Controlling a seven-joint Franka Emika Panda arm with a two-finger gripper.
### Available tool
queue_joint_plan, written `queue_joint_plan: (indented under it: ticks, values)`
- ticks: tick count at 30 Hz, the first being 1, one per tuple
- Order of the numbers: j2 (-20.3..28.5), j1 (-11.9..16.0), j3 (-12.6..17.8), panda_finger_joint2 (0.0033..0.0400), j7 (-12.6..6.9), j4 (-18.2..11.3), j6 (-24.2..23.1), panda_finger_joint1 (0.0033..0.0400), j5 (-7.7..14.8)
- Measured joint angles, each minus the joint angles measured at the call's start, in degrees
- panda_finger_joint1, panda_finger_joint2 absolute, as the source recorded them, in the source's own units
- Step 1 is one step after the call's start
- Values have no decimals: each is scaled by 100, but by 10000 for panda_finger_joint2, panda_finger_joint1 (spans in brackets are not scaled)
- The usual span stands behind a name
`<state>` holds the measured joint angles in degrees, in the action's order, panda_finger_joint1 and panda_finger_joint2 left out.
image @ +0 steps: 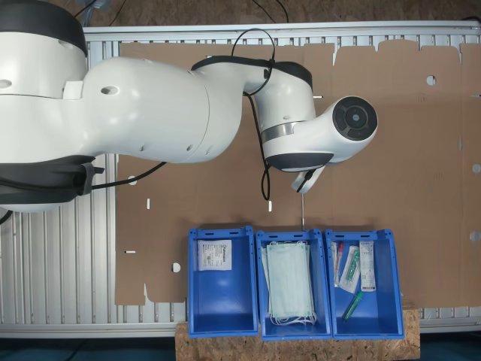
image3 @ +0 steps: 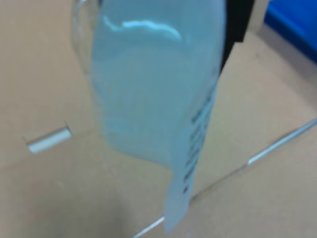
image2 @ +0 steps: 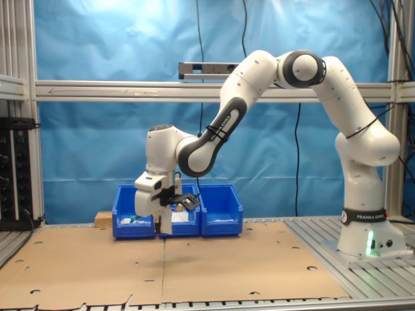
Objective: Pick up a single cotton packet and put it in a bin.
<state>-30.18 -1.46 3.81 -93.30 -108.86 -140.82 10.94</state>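
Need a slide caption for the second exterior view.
Panda arm carrying a cotton packet above the cardboard, in front of three blue bins.

We see a blue backdrop [image2: 97,39] behind an aluminium frame [image2: 130,91], brown cardboard sheets [image2: 194,265] over the ribbed metal table [image2: 363,259], evenly lit

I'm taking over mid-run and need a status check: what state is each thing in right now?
gripper: shut on the cotton packet, raised above the cardboard, short of the bins.
cotton packet: held, hanging down from the gripper, off the surface.
bin: open, one white packet already lying inside.
middle bin: open, holding pale green masks.
third bin: open, holding long wrapped items.
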Motion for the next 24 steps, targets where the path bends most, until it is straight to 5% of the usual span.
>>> queue_joint_plan:
  ticks: [13, 24]
  values:
    - [1107, -256, -61, 60, 43, -101, 833, 60, 0]
    - [2240, -342, -84, 60, 557, -936, 1227, 60, 0]
